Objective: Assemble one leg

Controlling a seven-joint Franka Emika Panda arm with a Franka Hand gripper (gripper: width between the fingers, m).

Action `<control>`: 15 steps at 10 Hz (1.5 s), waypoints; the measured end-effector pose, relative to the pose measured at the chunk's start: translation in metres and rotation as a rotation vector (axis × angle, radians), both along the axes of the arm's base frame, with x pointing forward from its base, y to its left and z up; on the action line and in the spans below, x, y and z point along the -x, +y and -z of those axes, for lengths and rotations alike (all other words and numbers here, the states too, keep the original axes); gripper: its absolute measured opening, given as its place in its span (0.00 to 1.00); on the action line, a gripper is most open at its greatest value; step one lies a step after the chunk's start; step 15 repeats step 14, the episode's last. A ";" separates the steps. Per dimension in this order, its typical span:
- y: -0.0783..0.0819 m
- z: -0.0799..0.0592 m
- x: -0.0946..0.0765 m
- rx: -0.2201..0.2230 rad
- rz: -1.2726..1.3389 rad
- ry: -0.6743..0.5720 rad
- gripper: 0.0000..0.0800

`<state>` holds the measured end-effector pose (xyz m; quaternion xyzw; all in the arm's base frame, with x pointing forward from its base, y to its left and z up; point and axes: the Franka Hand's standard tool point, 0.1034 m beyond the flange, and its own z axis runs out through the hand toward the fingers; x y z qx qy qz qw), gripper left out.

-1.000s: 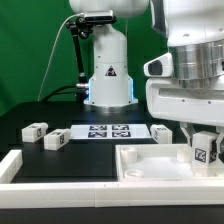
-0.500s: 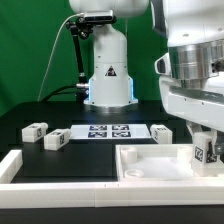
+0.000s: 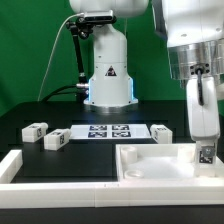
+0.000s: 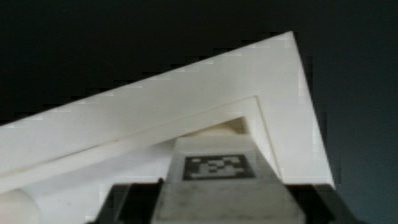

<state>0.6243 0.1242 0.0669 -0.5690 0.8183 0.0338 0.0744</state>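
My gripper [image 3: 203, 90] is shut on a white leg [image 3: 205, 125]. It holds the leg upright at the exterior view's right, with the leg's tagged lower end at the near right corner of the white tabletop [image 3: 150, 162]. In the wrist view the leg [image 4: 217, 172] sits between the dark fingers [image 4: 128, 202], pointing at a corner of the tabletop [image 4: 160, 115]. Three more legs lie on the black table: two on the left [image 3: 34, 129] [image 3: 55, 140] and one behind the tabletop [image 3: 161, 132].
The marker board [image 3: 108, 131] lies flat in the middle of the table. A white raised rim [image 3: 12, 166] runs along the front left. The robot base [image 3: 108, 70] stands behind the marker board.
The gripper has turned in place, turning the leg at the tabletop's near right corner. The other legs have not moved.
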 end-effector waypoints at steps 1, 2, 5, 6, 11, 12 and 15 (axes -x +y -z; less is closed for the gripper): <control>-0.001 0.000 -0.001 0.003 0.053 -0.003 0.37; -0.002 0.000 -0.001 0.004 0.062 -0.002 0.37; 0.002 0.000 0.000 -0.020 0.100 0.004 0.38; 0.002 0.000 0.000 -0.020 0.071 0.000 0.60; 0.002 0.000 0.000 -0.020 0.069 0.000 0.81; 0.002 0.000 0.000 -0.020 0.069 0.000 0.81; 0.002 0.000 0.000 -0.020 0.069 0.000 0.81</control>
